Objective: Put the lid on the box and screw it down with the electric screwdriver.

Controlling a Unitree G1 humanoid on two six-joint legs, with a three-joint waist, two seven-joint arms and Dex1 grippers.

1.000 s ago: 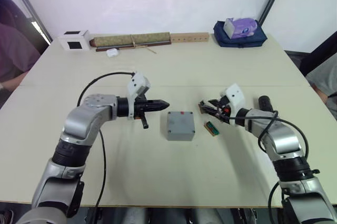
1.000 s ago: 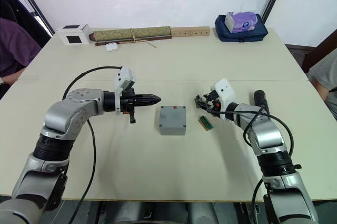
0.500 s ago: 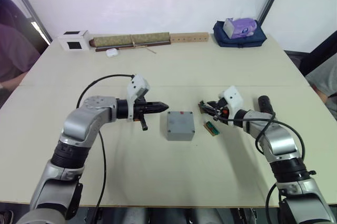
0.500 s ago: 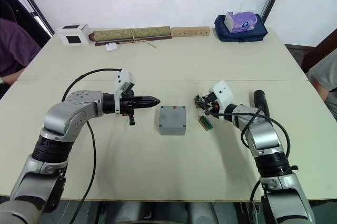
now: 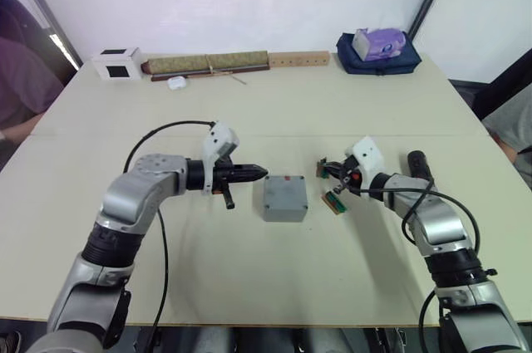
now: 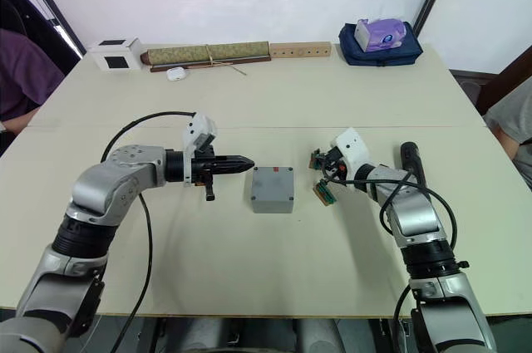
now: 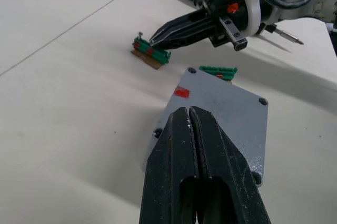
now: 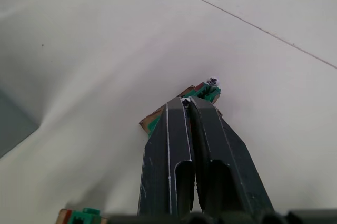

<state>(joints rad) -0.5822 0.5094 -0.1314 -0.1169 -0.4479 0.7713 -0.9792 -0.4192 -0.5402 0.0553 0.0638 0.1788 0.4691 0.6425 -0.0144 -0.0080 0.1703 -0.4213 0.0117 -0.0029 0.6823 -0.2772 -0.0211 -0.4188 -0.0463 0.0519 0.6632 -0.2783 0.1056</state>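
Note:
The grey box [image 5: 285, 199] sits mid-table with the flat grey lid [image 7: 221, 108] lying on top; dark holes show at the lid's corners and a red mark near one edge. My left gripper [image 5: 263, 173] hovers just left of the box, shut and empty, its tips over the lid's edge in the left wrist view. My right gripper [image 5: 323, 169] is right of the box, shut, with its tips touching a small green circuit board [image 8: 205, 91]. The black electric screwdriver [image 5: 416, 161] lies on the table behind my right forearm.
A second green circuit board [image 5: 335, 202] lies beside the box's right side. Along the far edge are a white cube [image 5: 116, 62], a long wooden bar [image 5: 208, 62], a drilled wooden block [image 5: 299, 59] and a blue bag [image 5: 378, 54]. People sit at both table ends.
My left gripper has dropped a little and edged closer to the box. The right gripper has barely shifted at the circuit board.

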